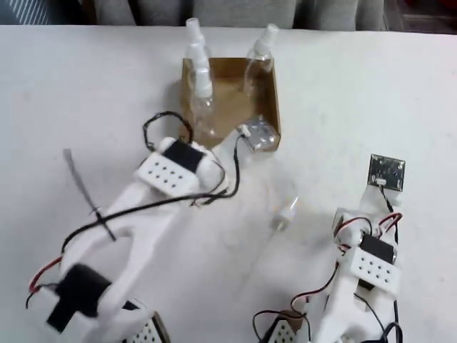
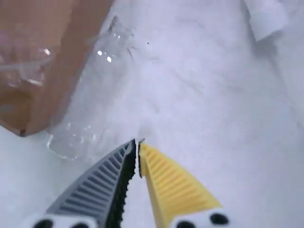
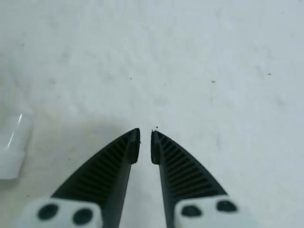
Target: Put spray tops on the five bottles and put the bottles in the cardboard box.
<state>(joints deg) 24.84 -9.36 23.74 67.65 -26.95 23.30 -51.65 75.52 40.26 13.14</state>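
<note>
White arms point(image 1: 136, 214), black servos point(image 1: 184, 155); left gripper point(image 2: 137, 142) grey-yellow.

4 bottles point(image 1: 203, 93) stand in box point(image 1: 274, 100), far ctr of table point(image 1: 86, 93); spray top point(image 1: 283, 214) lies in front.

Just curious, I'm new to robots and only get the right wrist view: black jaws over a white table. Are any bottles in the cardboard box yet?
Observer: Yes, four bottles with spray tops sit in the cardboard box.
Operator: Any bottle outside it?
Observer: One clear bottle lies on the table beside the box, apparently without a top.
Operator: Is a top spare?
Observer: A loose spray top lies on the table between the arms.
</note>
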